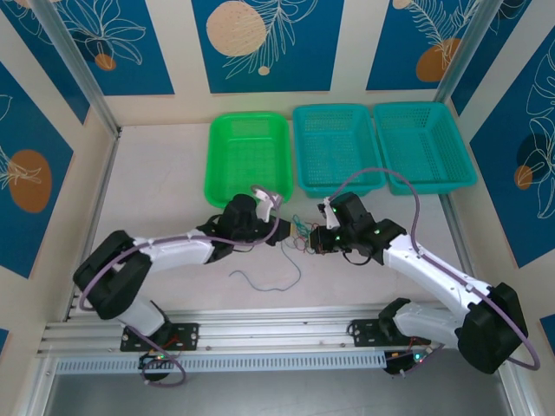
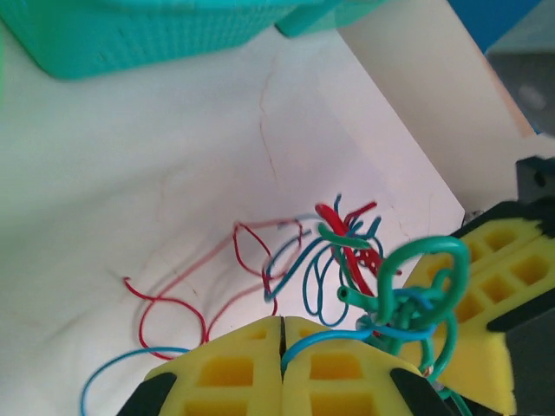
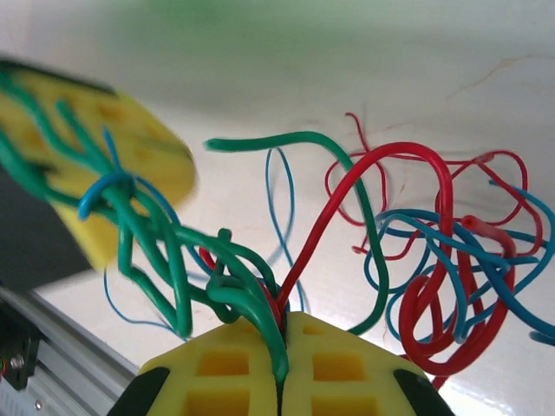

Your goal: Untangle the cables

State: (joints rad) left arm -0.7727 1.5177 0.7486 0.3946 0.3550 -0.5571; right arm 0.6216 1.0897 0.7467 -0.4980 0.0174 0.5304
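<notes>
**Both grippers clamped on the knot: pull-apart step**

The cables (image 1: 301,232) sit mid-table, near of the baskets (image 1: 247,117), as a blue-red-green knot between the two grippers. One loose strand (image 1: 270,282) lies apart, nearer the arm bases.

The left gripper (image 2: 282,328) has its pads pressed flat together. A blue wire comes out of the seam, so it looks pinched. The right gripper (image 3: 282,322) is closed tight on green and red wires at its seam. In the right wrist view, green loops and a blue turn hang in front of the left gripper. A red strand (image 2: 186,299) trails slack on the table.

Likely step: both sides of the knot are gripped, ready to separate. The next move calls for drawing the grippers slowly apart, left one leftward and right one rightward. The green loops hanging between the grippers may snag or tighten. A regrip on a single colour may be needed.
</notes>
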